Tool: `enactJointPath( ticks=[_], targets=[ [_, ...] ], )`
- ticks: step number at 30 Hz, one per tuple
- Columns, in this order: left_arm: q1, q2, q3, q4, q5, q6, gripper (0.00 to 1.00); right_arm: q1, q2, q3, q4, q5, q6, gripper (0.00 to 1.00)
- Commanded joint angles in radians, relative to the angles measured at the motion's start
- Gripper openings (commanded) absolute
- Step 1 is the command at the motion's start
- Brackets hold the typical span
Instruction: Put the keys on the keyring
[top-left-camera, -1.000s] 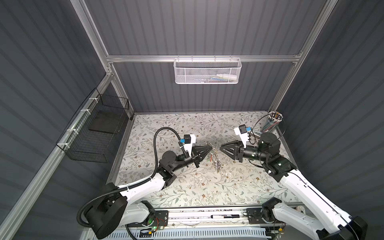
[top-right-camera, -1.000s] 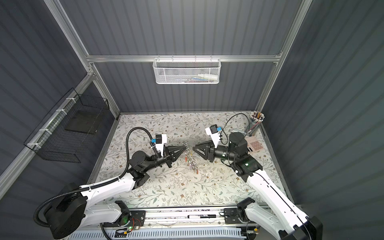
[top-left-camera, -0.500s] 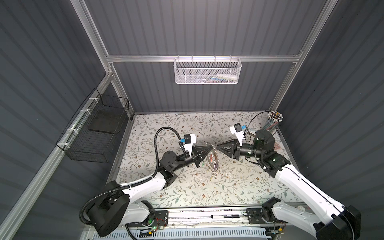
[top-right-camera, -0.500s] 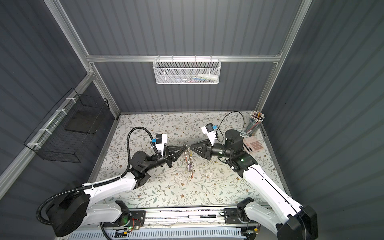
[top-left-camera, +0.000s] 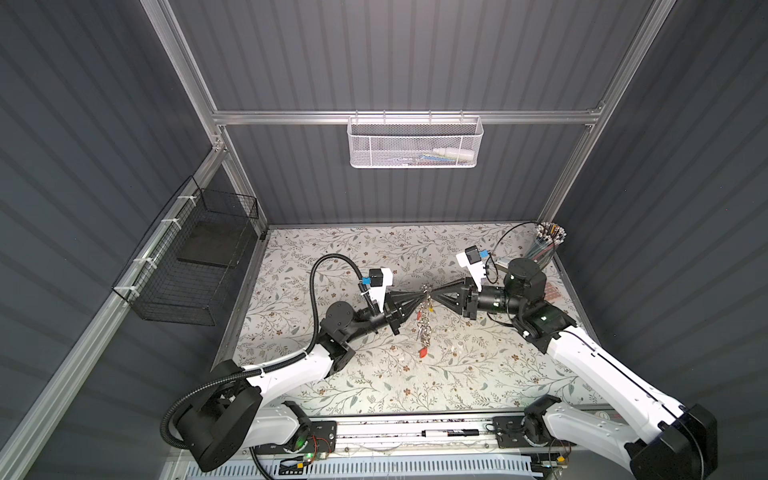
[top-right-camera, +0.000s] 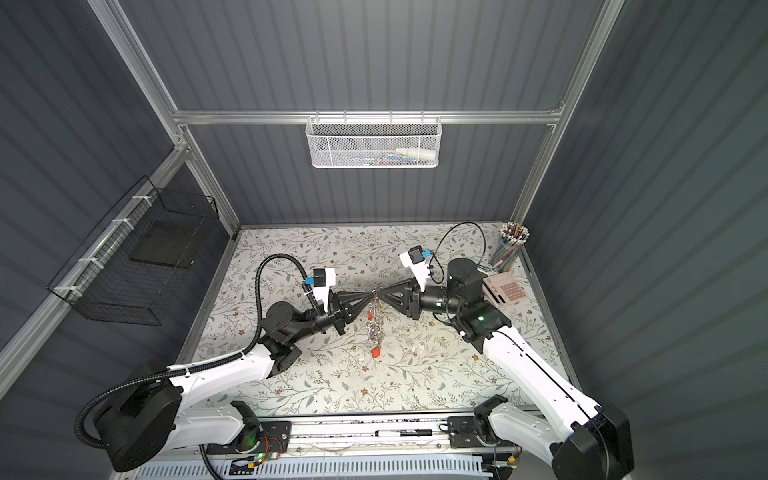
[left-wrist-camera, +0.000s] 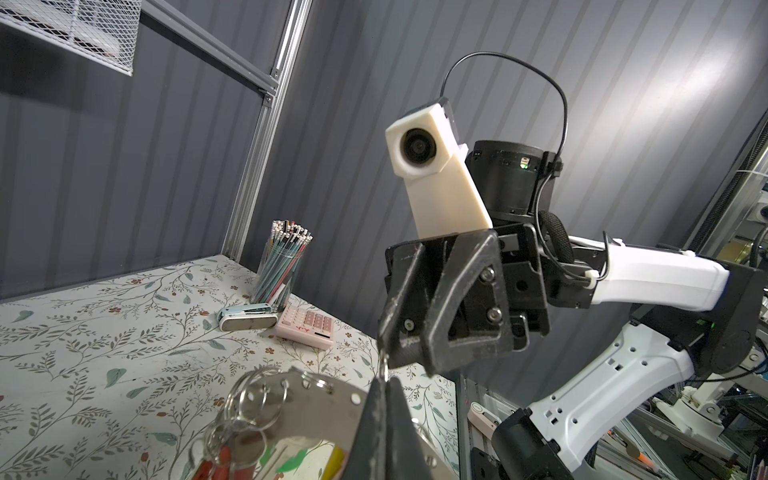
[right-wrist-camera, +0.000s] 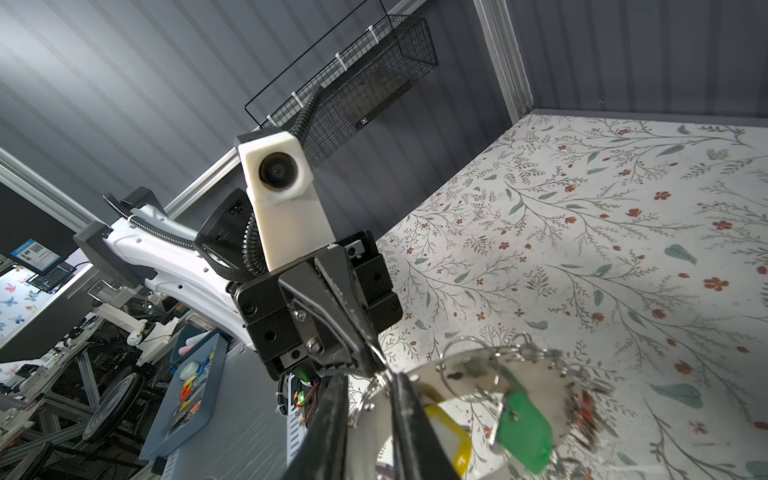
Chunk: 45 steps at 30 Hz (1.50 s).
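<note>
The keyring (left-wrist-camera: 316, 407), a flat grey hoop hung with small split rings, dangles above the mat in both top views (top-left-camera: 424, 309) (top-right-camera: 374, 311). Keys hang under it: a red tag (top-left-camera: 423, 352), and in the right wrist view a green tag (right-wrist-camera: 523, 424) and a yellow tag (right-wrist-camera: 446, 432). My left gripper (left-wrist-camera: 384, 388) is shut on a thin split ring at the hoop's top. My right gripper (right-wrist-camera: 370, 382) meets it tip to tip (top-left-camera: 432, 291). Its jaws stand a little apart, the ring beside one finger.
A pencil cup (top-left-camera: 548, 241) stands at the back right, with a pink calculator (top-right-camera: 505, 291) and a stapler (left-wrist-camera: 247, 318) beside it. A black wire basket (top-left-camera: 187, 266) hangs on the left wall, a white mesh basket (top-left-camera: 413, 141) on the back rail.
My right gripper has moved left to the top of the keyring and its jaws have narrowed. The left gripper has held still, shut.
</note>
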<state>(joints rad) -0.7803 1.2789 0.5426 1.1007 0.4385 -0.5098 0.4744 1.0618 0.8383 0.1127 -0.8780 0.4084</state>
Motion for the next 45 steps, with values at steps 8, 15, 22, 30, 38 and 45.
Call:
enactJointPath(
  ticks=[8,15,22,30,38,45],
  targets=[
    [-0.004,-0.012,0.018,0.079,0.02,-0.009,0.0,0.005,0.024,0.03,0.001,0.03,-0.019,0.24],
    [-0.005,-0.016,0.018,0.07,0.021,-0.004,0.0,-0.005,0.027,0.031,0.018,0.03,-0.005,0.26],
    [-0.005,-0.009,0.019,0.071,0.014,-0.002,0.0,-0.003,0.03,0.012,0.061,-0.015,0.019,0.18],
    [-0.005,-0.001,0.021,0.082,0.012,-0.004,0.0,-0.002,0.044,0.002,0.078,-0.055,0.032,0.18],
    [-0.005,-0.008,0.016,0.076,0.002,0.0,0.0,-0.002,0.046,-0.007,0.087,-0.064,0.033,0.18],
    [-0.005,-0.021,0.002,0.078,-0.026,0.002,0.0,-0.002,0.036,-0.022,0.093,-0.07,0.038,0.15]
  ],
)
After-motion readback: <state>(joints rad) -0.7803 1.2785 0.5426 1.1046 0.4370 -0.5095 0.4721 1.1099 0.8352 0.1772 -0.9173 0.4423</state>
